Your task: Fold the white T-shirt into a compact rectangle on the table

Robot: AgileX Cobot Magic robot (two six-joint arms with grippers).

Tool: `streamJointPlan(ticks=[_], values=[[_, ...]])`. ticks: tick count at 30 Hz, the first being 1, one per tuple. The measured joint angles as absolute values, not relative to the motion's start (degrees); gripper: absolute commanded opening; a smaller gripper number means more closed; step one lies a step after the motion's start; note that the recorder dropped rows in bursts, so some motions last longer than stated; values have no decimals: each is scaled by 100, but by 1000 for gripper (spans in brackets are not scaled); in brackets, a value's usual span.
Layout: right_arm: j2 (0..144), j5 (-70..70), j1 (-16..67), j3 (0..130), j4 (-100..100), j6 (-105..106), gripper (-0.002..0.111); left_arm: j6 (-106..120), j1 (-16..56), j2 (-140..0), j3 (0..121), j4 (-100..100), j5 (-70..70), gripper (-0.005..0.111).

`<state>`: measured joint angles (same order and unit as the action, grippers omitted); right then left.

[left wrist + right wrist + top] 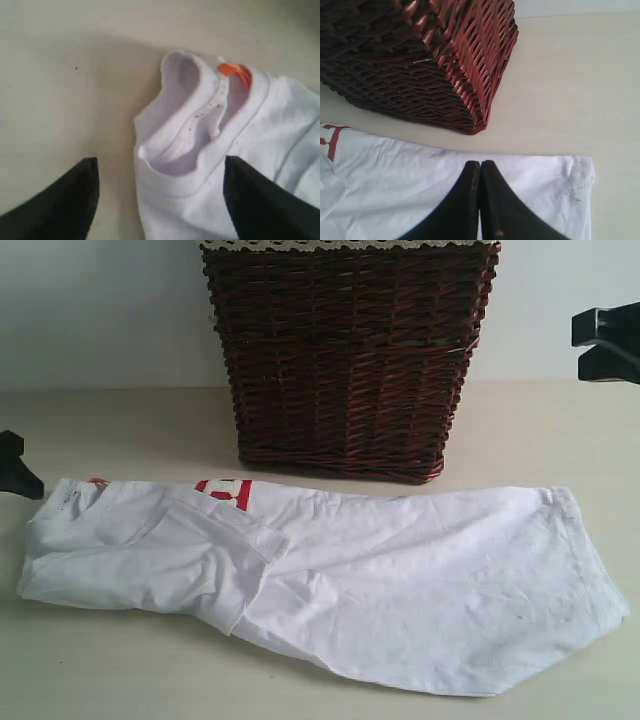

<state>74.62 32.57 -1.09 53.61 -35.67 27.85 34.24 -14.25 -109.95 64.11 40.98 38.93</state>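
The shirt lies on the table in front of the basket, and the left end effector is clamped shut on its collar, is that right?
No. The left end effector is open, its fingers wide apart, not gripping the collar, as the left wrist view shows. The shirt does lie on the table in front of the basket.

My left end effector (pixel 160 160) and right end effector (pixel 480 163) both have plain matte black fingers (pixel 55 210) with blunt tips.
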Motion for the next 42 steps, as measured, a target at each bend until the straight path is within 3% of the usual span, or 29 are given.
streamJointPlan(ticks=[6,22,28,33,42], values=[[7462,3257,-109,5361,-3567,2820,0,3639,-1461,-11889,6913,4299,4397,68],[7462,3225,-109,5361,-3577,2841,0,4902,-1472,-12393,7027,5879,5315,67],[7462,3212,-109,5361,-3577,2841,0,4892,-1459,-12482,7048,6019,5404,48],[7462,3200,-109,5361,-3577,2841,0,4881,-1108,-12531,7048,6030,5525,58],[7462,3250,-109,5361,-3780,2975,0,4894,-738,-12531,7048,6068,5634,57]])
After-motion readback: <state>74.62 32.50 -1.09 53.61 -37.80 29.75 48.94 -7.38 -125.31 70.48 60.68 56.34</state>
